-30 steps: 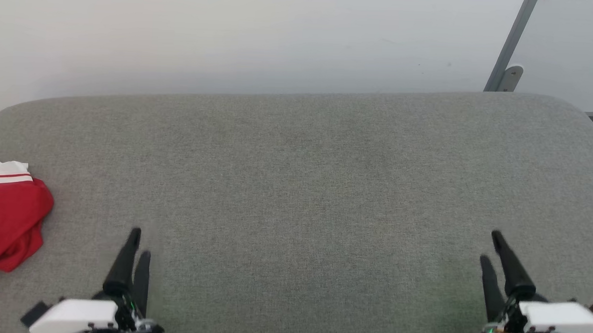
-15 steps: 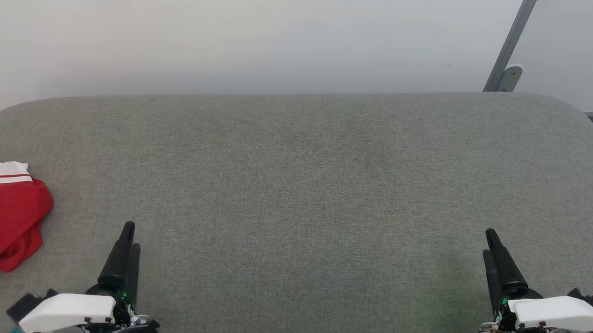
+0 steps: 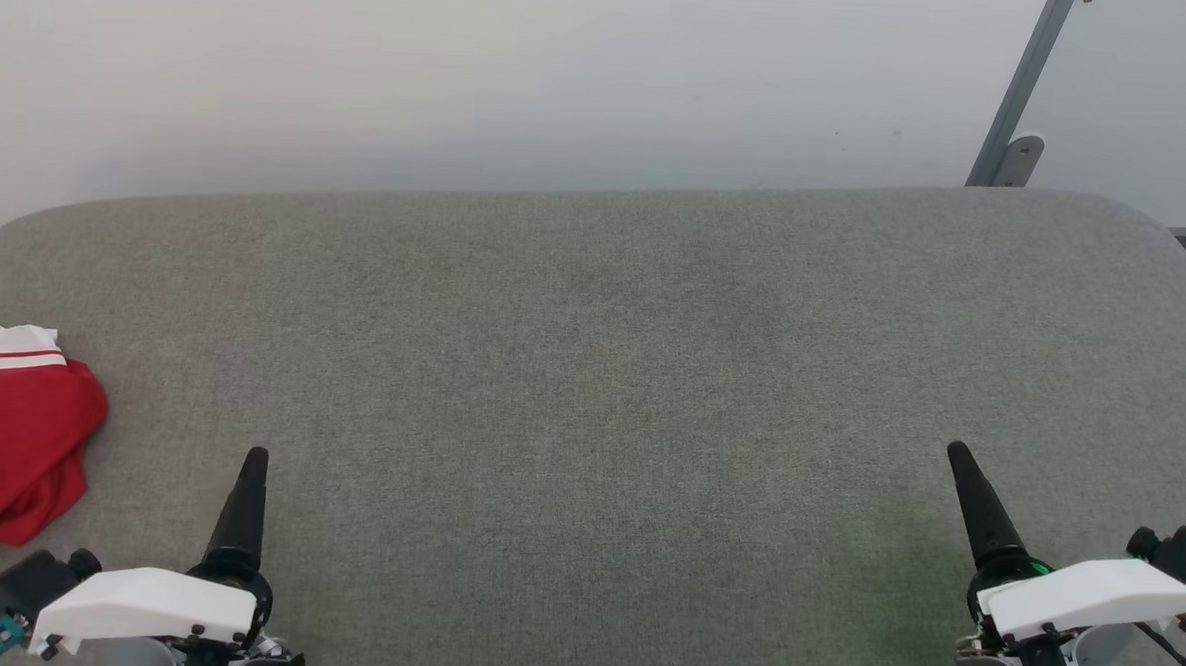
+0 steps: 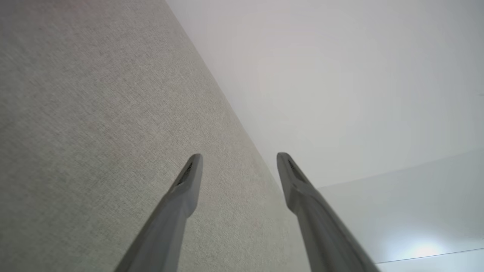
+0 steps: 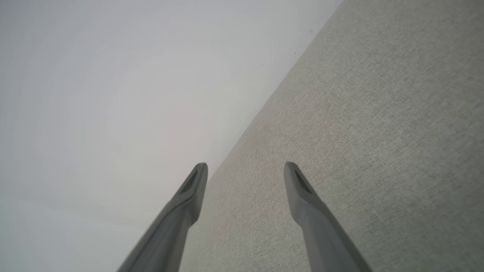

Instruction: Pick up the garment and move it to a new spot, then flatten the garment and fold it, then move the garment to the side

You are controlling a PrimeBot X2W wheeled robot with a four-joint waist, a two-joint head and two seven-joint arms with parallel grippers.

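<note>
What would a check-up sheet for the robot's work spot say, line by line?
Surface: grey fabric pad, smooth, rounded far corners.
Job's things: red garment with white striped trim, crumpled at the pad's left edge, partly out of frame.
Clutter: nothing seen.
Grippers: left gripper open, empty; right gripper open, empty; both apart from the garment.
Cables: thin dark cable by the right wrist.
Surroundings: pale wall behind; grey metal post far right.

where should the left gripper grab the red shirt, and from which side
Probably the bunched red edge of the garment facing the left gripper. It lies crumpled at the grey cushion's left end, partly out of the head view, and that rounded fold looks raised enough to pinch. Come from above, on its right side, with the jaws open as now.
</note>
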